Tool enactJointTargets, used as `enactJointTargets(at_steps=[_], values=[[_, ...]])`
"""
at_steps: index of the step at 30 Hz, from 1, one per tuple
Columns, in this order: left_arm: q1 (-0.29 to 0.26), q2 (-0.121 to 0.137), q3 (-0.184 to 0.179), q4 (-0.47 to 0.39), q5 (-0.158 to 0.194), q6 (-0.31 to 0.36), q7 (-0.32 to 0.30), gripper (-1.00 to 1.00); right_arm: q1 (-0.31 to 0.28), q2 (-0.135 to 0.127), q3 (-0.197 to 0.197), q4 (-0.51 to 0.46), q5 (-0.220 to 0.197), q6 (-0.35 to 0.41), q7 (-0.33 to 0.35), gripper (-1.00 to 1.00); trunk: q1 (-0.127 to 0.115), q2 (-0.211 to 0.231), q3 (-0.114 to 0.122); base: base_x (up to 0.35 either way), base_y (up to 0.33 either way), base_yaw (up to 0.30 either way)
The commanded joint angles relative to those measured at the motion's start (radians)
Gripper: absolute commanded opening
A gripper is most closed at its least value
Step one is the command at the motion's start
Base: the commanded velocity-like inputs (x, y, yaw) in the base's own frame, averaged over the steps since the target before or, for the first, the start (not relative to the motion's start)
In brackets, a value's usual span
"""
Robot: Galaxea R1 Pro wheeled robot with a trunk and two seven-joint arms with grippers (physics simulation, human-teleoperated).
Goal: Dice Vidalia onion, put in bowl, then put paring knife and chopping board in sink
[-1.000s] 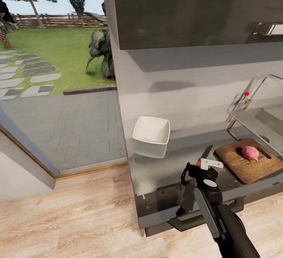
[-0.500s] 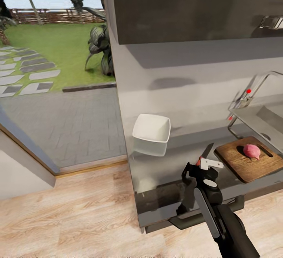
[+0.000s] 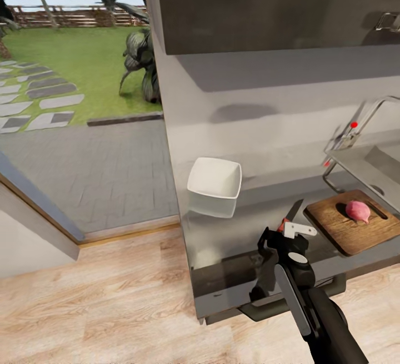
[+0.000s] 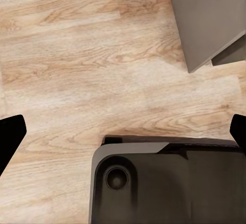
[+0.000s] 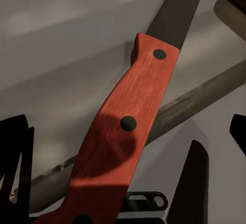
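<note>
Camera drift aside, little has changed over the last second: right gripper (image 3: 286, 234) still hovers with fingers spread around the paring knife (image 5: 120, 137) on the countertop (image 3: 244, 217), not yet clenched. Onion (image 3: 357, 210) waits on the chopping board (image 3: 347, 231); grasping comes next.

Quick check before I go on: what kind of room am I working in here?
A home kitchen, by the look of it: a grey countertop with a steel sink and chrome tap, and a chopping board carrying an onion. A glazed opening beside it looks onto a garden.
</note>
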Motion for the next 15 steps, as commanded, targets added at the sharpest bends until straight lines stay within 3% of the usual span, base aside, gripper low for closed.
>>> enactJointTargets(at_steps=[1, 10, 15], values=[[0.000, 0.002, -0.007, -0.001, 0.010, -0.002, 0.005, 1.00, -0.001, -0.001, 0.002, 0.016, -0.012, 0.008, -0.009, 1.00, 0.001, -0.001, -0.002, 0.000, 0.000, 0.000], [0.000, 0.001, -0.009, 0.005, 0.010, -0.008, 0.011, 1.00, -0.002, 0.005, 0.009, 0.001, -0.003, -0.002, -0.005, 1.00, 0.001, -0.001, -0.004, 0.000, 0.000, 0.000], [0.001, 0.004, -0.009, 0.017, 0.010, -0.014, 0.005, 1.00, -0.002, 0.012, -0.020, -0.009, -0.023, -0.031, -0.003, 1.00, 0.001, -0.001, -0.004, 0.000, 0.000, 0.000]])
